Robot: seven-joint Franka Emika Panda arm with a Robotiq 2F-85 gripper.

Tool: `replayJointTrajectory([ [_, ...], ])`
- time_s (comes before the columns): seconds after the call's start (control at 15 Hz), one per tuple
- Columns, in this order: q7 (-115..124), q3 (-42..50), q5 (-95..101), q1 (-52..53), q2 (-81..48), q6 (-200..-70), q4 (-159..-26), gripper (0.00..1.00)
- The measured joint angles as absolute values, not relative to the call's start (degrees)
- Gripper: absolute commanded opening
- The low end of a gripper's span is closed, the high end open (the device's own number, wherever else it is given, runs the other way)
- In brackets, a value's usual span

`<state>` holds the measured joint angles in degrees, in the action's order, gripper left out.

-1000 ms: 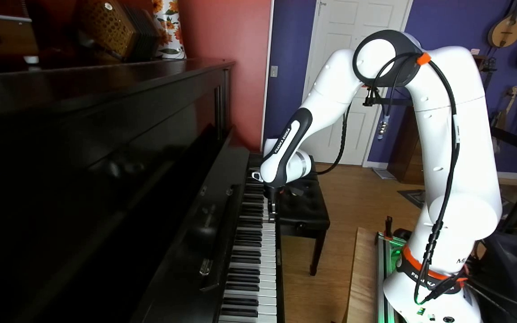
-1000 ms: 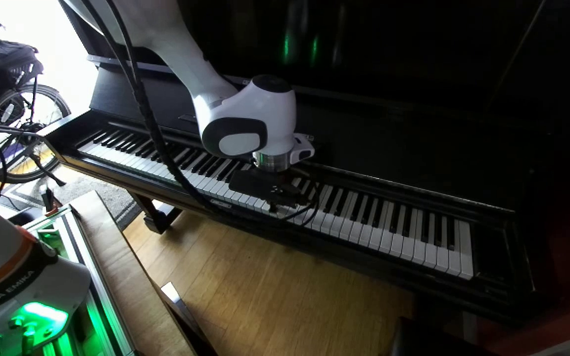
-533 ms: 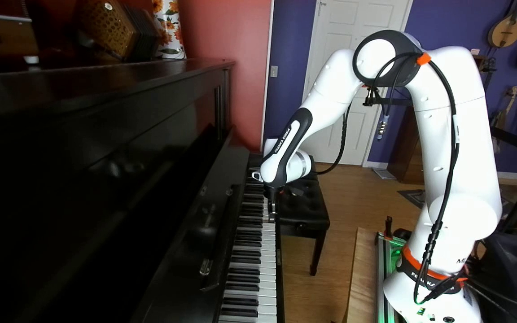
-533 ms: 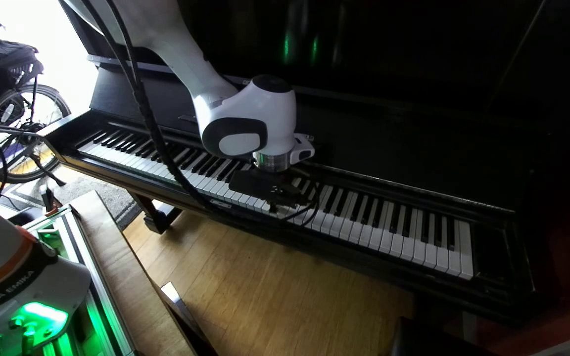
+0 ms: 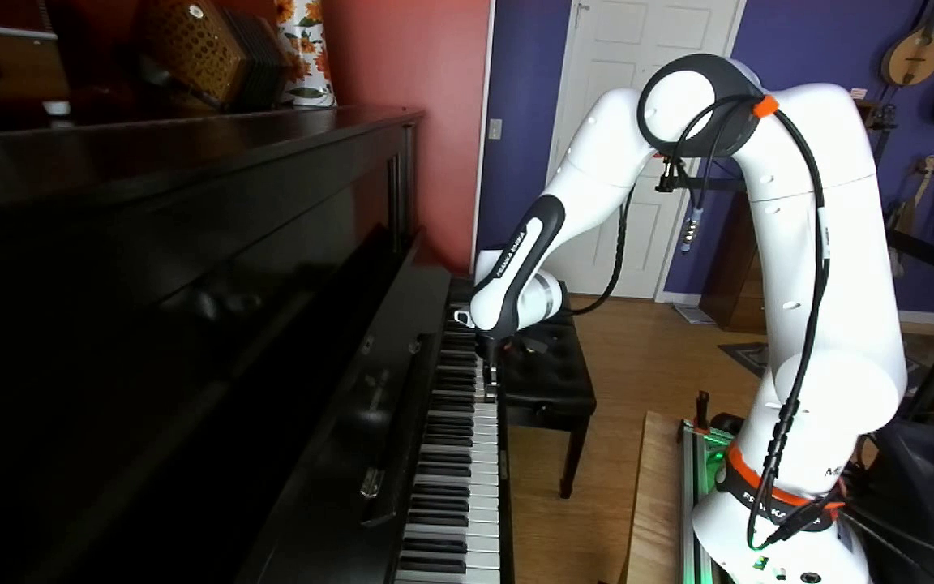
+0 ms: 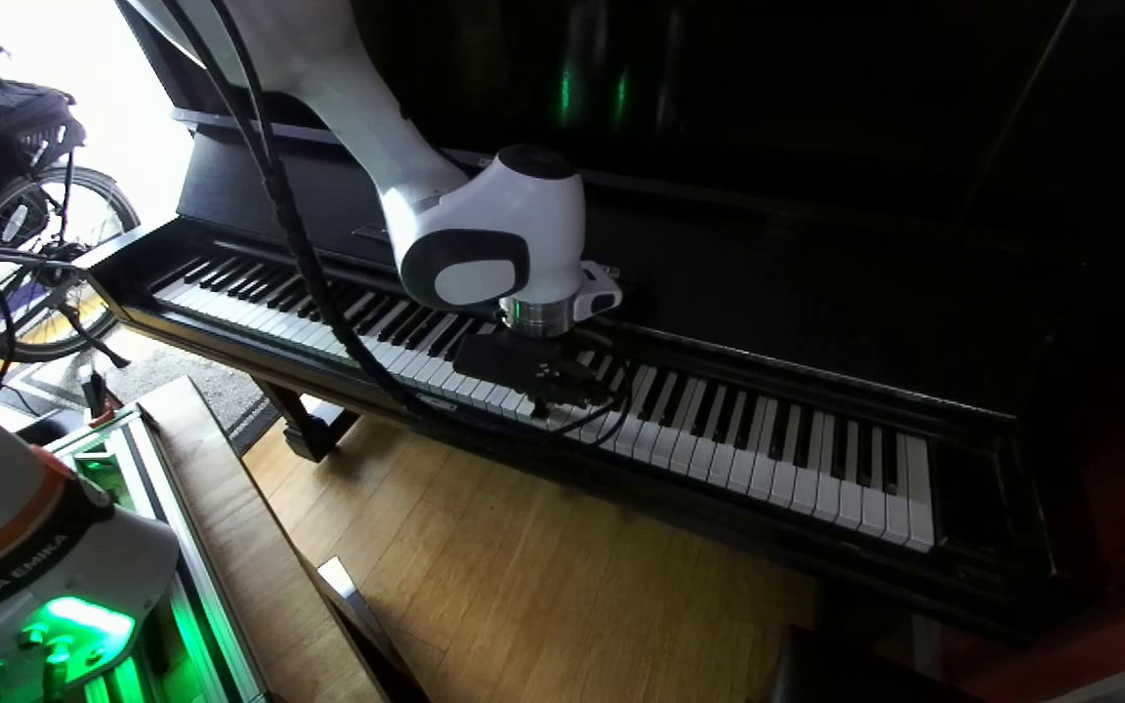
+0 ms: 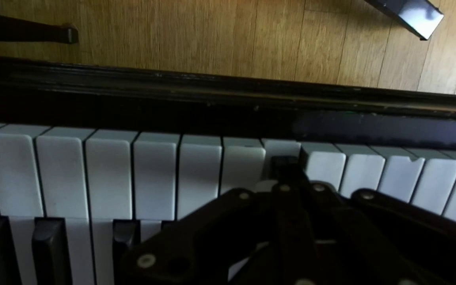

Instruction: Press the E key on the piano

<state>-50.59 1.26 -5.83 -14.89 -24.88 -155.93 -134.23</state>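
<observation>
The glossy black upright piano (image 5: 191,268) shows in both exterior views (image 6: 816,254), with its long row of white and black keys (image 6: 699,454). My gripper (image 7: 285,162) points down at the front part of the white keys; its fingers are together with nothing between them. In the wrist view its tips rest on one white key (image 7: 281,147), which sits lower than its neighbours. The gripper also shows over the keyboard in both exterior views (image 5: 491,396) (image 6: 539,408). The gripper hides the black keys around the pressed key, so its note cannot be told.
A black padded bench (image 5: 548,369) stands behind the gripper at the keyboard. The piano's front rail (image 7: 212,83) runs just beyond the key fronts. The arm's black cable (image 6: 367,376) hangs over the keys. A wooden table (image 6: 250,557) carries the robot base. Musical instruments lie on the piano top.
My wrist and gripper have shifted only very slightly, a few pixels upward in an exterior view. The fingers stay together at the same key.
</observation>
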Motion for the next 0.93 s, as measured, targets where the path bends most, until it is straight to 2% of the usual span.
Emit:
replayJointTrajectory([
  [0.53, -48.3, 1.3, -3.0, -14.8, -23.4, -155.8, -133.5, 0.00],
  [0.6, -48.1, 1.3, -2.7, -14.8, -23.2, -155.8, -133.5, 0.06],
  [0.67, -47.9, 1.3, -2.6, -14.8, -22.9, -155.8, -133.5, 0.26],
  [0.93, -47.2, 1.2, -2.7, -14.9, -21.5, -154.6, -133.5, 0.55],
])
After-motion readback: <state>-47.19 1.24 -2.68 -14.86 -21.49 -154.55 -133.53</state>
